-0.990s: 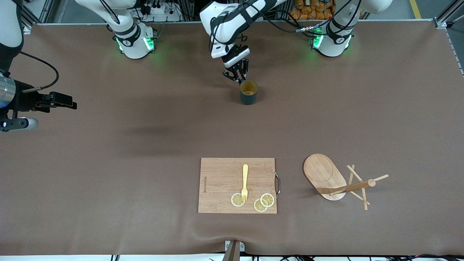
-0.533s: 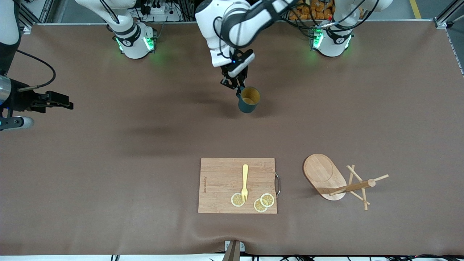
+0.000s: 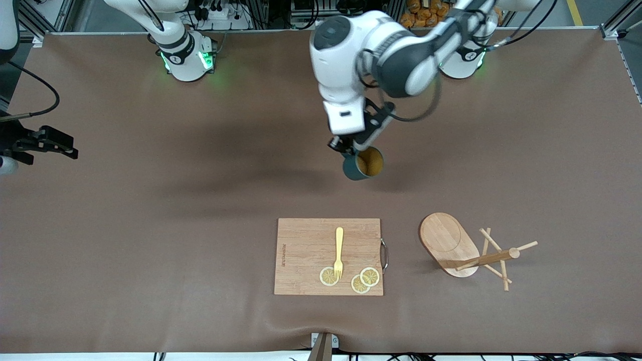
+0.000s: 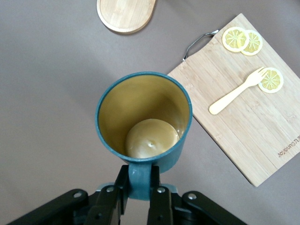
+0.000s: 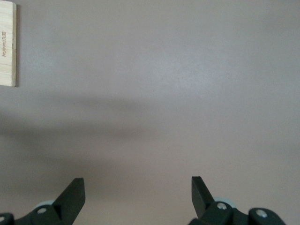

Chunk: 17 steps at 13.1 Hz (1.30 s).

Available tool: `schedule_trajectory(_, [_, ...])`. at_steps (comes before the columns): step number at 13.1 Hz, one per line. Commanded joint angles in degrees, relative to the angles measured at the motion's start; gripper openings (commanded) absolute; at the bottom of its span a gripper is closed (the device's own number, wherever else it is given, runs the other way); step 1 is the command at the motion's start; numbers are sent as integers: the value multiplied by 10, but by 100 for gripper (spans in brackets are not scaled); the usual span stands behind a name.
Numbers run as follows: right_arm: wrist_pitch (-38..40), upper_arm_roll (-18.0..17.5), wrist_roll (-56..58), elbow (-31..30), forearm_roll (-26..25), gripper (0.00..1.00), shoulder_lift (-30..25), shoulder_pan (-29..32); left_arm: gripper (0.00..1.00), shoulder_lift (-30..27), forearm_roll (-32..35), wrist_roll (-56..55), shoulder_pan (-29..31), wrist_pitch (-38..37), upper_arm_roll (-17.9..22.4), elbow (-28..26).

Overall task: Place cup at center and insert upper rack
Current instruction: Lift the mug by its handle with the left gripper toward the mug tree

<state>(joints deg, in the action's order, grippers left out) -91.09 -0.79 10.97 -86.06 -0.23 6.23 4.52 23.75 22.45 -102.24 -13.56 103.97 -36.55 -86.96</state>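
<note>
In the front view the left gripper (image 3: pixel 351 150) carries the cup (image 3: pixel 363 166) above the bare tabletop (image 3: pixel 150 200), over the stretch between the robots' bases and the board (image 3: pixel 328 256); its jaws are clamped on the cup's handle. The rack (image 3: pixel 466 248) stands upright on its base beside the board, toward the left arm's end, its post and pegs standing up above the tabletop. The right gripper (image 3: pixel 45 143) waits over the right arm's end. The left wrist view shows the cup (image 4: pixel 144 123) upright with the handle pinched between the fingers (image 4: pixel 159 204), and below it the board (image 4: pixel 243 108) with a fork (image 4: pixel 236 91) and lemon slices (image 4: pixel 243 40). In the right wrist view the right gripper (image 5: pixel 138 192) hangs with jaws wide apart over bare tabletop. The cup step seems under way; next it likely needs lowering at the centre, though its height is hard to judge, then a release.
</note>
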Motion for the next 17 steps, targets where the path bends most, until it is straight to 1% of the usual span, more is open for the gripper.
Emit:
schedule_trajectory(1, [2, -8, 2, -8, -9, 100, -9, 13, 0, -41, -92, 132, 83, -12, -6, 2])
schedule_trajectory(3, [26, -7, -29, -6, -9, 100, -10, 13, 0, -52, -164, 205, 140, -20, -6, 8])
schedule_trajectory(7, [77, -8, -51, -5, -3, 100, -11, 10, 0, -56, -252, 366, 259, -61, -6, 7])
schedule_trajectory(10, [101, -8, -61, -2, 2, 100, -11, 9, 0, -51, -315, 475, 337, -72, -5, 8])
schedule_trajectory(13, [101, -8, -78, -1, 13, 100, -11, 8, 0, -46, -375, 543, 385, -95, -5, 6])
schedule_trajectory(15, [101, -8, -78, -1, 13, 100, -11, 8, 0, -33, -434, 597, 426, -103, -4, 6])
schedule_trajectory(17, [100, -11, -82, 4, 13, 100, -10, 8, 0, -18, -469, 612, 441, -103, -3, 8])
